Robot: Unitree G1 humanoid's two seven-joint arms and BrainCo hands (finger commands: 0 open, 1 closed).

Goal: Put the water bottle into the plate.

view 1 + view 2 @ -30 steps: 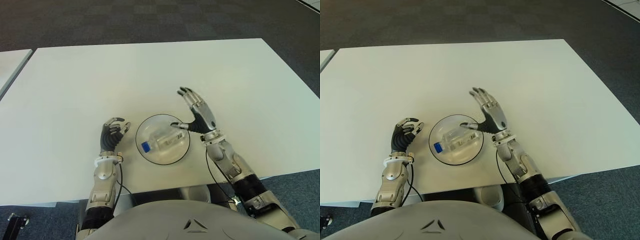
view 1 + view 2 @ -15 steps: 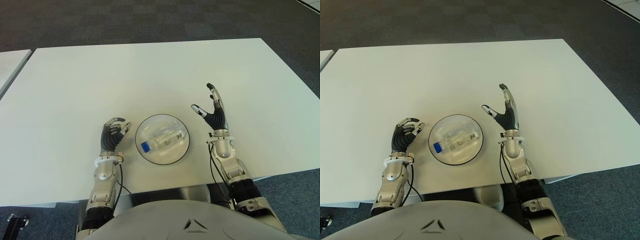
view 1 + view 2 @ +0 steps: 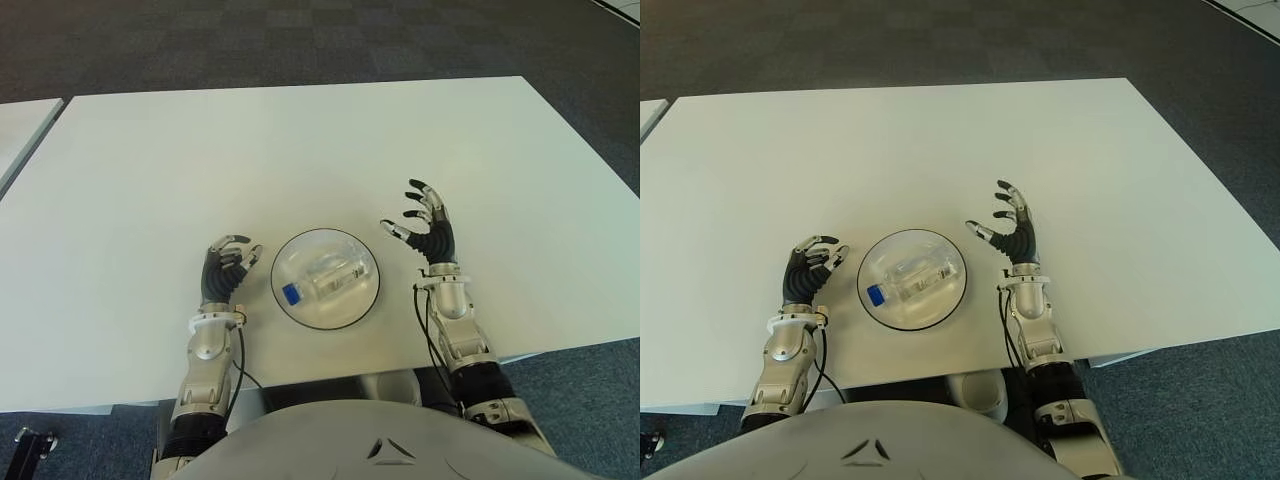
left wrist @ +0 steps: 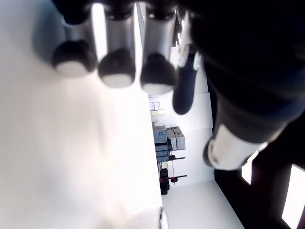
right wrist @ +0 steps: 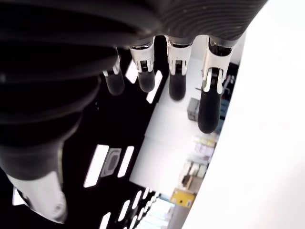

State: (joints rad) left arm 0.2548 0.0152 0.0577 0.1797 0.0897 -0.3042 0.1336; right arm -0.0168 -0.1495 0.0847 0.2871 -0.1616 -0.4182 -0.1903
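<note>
In the left eye view, the water bottle lies on its side inside the plate, which stands on the white tabletop. Its long axis runs slanted, with the blue cap toward the robot's left and near edge, the base toward the right and far side. The right hand is raised just beside the plate on its right, apart from it, fingers loosely spread and slightly bent, holding nothing. The bottle lies to the left of this hand. The left hand shows beside the plate on its left, fingers curled, empty.

The right eye view shows the same arrangement; both hands seem about equally near to the plate.

In the left wrist view, the fingertips are bent over the tabletop with nothing between them.

In the right wrist view, the fingers hang apart and empty.

I judge the task finished, so no grasp is needed.
</note>
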